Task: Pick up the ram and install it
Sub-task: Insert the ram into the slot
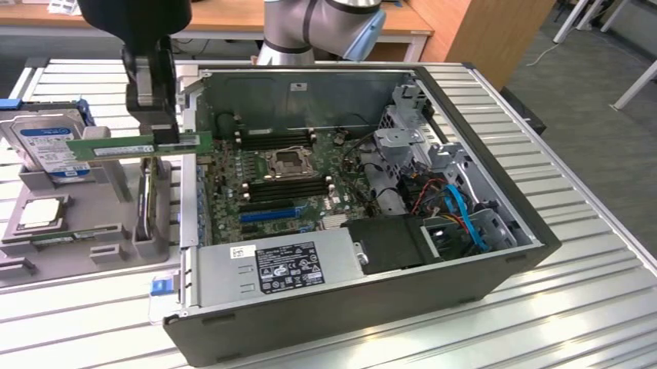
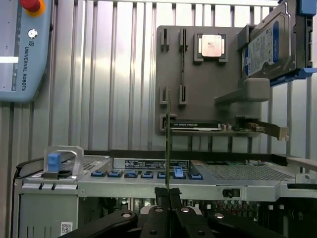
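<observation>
**RAM in pincer, hanging at case edge, not seated**

The pincer [image 1: 162, 137] is clamped tight on the ram [image 1: 111, 147]. The grip is off-centre, nearer the end that faces the PC case [image 1: 339, 323]. The long free end sticks out toward the exterior view's left.

The stick is in the air, clear of the grey fixture [image 1: 103, 201]. It hangs over the gap between fixture and case, with the gripped end just at the case wall. Fixture and case both sit on the ribbed metal desk [image 1: 575, 307].

The wrist view has the stick edge-on, a thin straight line out of the fingertips, so I see no twist in the grip.

The DIMM slots [image 1: 275, 140] flank the CPU socket [image 1: 288, 161]. The ram is well apart from them.

My read is that the step in hand is carry-and-seat. To do it well:
- Keep the long edge parallel to the slots; it looks roughly so already.
- Keep the stick upright with the contacts down.
- Watch the free end, which hangs near the hard drive [image 1: 46, 146] and swings widest on any wrist turn.
- Clear the case wall with margin.
- Match the notch to the slot key. I can't tell the notch side or the latch state from here.
- Press straight down and evenly. The off-centre grip will likely tip the stick, so one end may seat first.
</observation>
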